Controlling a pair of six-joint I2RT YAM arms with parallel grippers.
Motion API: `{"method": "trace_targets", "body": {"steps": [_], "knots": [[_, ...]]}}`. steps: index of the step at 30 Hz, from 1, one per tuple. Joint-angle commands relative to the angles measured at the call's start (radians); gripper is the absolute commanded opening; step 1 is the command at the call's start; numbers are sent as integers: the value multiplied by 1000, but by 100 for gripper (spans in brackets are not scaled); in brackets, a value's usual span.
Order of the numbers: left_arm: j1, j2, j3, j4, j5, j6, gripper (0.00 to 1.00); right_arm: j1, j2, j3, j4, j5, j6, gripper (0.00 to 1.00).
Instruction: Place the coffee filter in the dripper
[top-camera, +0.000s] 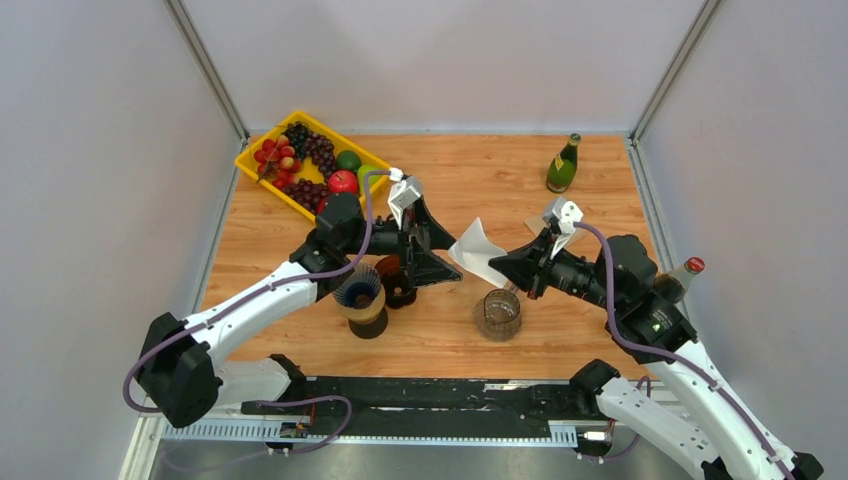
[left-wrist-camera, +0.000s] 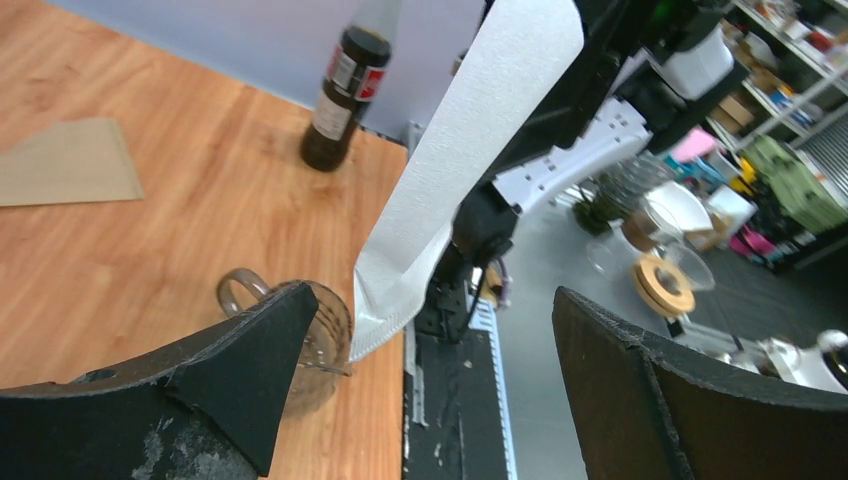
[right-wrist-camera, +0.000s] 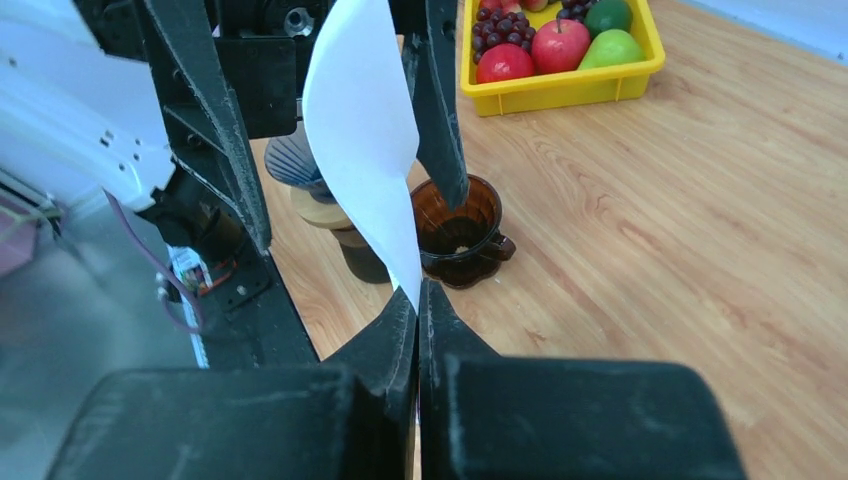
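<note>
Paper filter (right-wrist-camera: 365, 130) is pinched in the right gripper (right-wrist-camera: 418, 300), up in the air and not yet in the dripper (right-wrist-camera: 460, 230).
Treat it as near weightless and floppy: it's thin paper that will likely bend under its own span, crease easily, and pull out of a light pinch if it drags on anything. You hold it by one low corner only, fingers pressed flat together on it. I'd judge that a weak hold for steering; more edge in the jaws would be safer. The left gripper (left-wrist-camera: 435, 292) is spread wide, one finger on each side of the sheet, touching it nowhere I can see. Your right arm reaches in high from the right, wrist roughly level. Your left arm stretches over the dripper, which sits empty on the table. The brown cup stands just right of the dripper.
</note>
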Motion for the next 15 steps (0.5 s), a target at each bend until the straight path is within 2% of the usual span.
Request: {"method": "trace_targets", "body": {"steps": [1,5,8,10,11,12,13,14,15], "knots": [[-4,-30,26,4,-192,0,100,1,12,40,50,72,165,0],[-4,9,39,84,-202,-73,99,1,42,41,88,104,295,0],[-4,39,40,136,-196,-118,89,1,48,43,102,156,340,0],[-4,44,37,150,-204,-135,79,1,36,36,101,196,356,0],[-4,45,33,151,-217,-143,69,1,29,29,101,210,362,0],[-4,44,31,152,-231,-149,63,0,23,27,103,220,367,0],[-4,42,24,157,-237,-153,52,1,20,23,103,224,371,0],[-4,41,21,164,-251,-166,45,1,17,22,104,220,373,0],[-4,38,12,180,-260,-174,33,0,19,20,103,211,374,0]]}}
